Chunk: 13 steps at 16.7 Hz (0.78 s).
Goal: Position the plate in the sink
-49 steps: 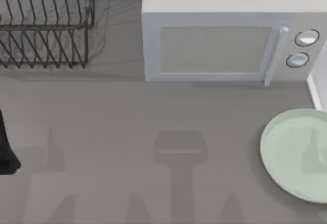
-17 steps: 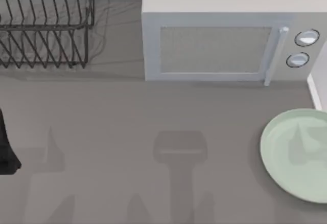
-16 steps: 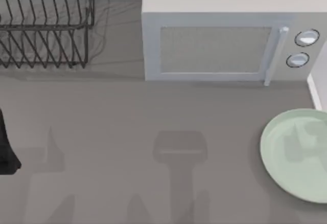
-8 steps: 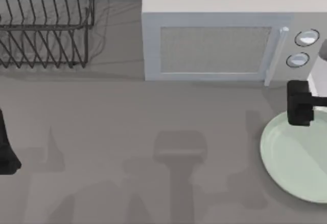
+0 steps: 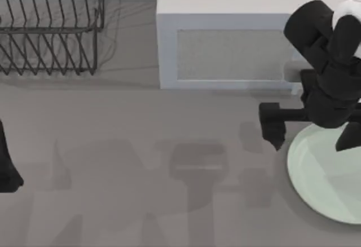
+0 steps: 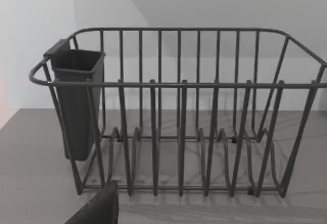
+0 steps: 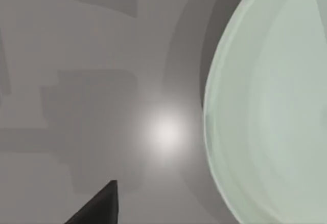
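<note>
The plate (image 5: pixel 324 182) is large, round and pale mint green, and it lies flat on the grey counter at the right edge of the top view. My right gripper (image 5: pixel 274 136) hangs just off the plate's far-left rim, above bare counter, at the end of the black right arm (image 5: pixel 327 61). In the right wrist view the plate (image 7: pixel 271 106) shows with its raised rim beside grey counter. The sink is hidden behind the right arm or out of view. My left gripper (image 5: pixel 7 168) is parked at the left edge.
A grey-white microwave (image 5: pixel 231 44) stands at the back, its right end covered by the right arm. A black wire dish rack (image 5: pixel 51 27) sits at the back left, and the left wrist view shows the rack (image 6: pixel 179 116) with a dark cup holder.
My right arm has swung in from the right, over the microwave's right end, and its gripper has moved left to just beyond the plate's rim. The plate and left arm have not moved.
</note>
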Motion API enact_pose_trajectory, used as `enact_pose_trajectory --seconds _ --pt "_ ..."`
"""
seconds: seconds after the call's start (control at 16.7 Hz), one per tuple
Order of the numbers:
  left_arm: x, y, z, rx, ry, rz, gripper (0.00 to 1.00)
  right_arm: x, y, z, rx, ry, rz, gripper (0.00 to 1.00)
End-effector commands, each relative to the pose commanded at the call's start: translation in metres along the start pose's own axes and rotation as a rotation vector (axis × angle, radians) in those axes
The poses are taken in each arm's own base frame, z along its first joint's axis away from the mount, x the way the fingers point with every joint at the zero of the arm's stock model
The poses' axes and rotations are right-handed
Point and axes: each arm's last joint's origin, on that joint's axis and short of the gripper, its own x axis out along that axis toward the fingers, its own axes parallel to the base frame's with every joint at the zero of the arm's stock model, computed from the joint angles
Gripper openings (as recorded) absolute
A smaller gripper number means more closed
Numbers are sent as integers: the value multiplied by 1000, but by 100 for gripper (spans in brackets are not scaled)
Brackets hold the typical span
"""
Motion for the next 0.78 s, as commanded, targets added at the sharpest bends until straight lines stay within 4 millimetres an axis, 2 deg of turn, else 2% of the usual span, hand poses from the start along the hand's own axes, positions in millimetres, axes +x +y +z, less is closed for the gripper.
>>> enact_pose_trajectory --seconds 0.48,0.6,0.78 --pt "0 0 0 0 0 0 100 8 2 3 4 22 -11 100" --pt "0 0 0 0 0 0 100 25 3 4 3 26 -13 100" --pt "0 0 0 0 0 0 100 62 5 7 2 7 -3 100"
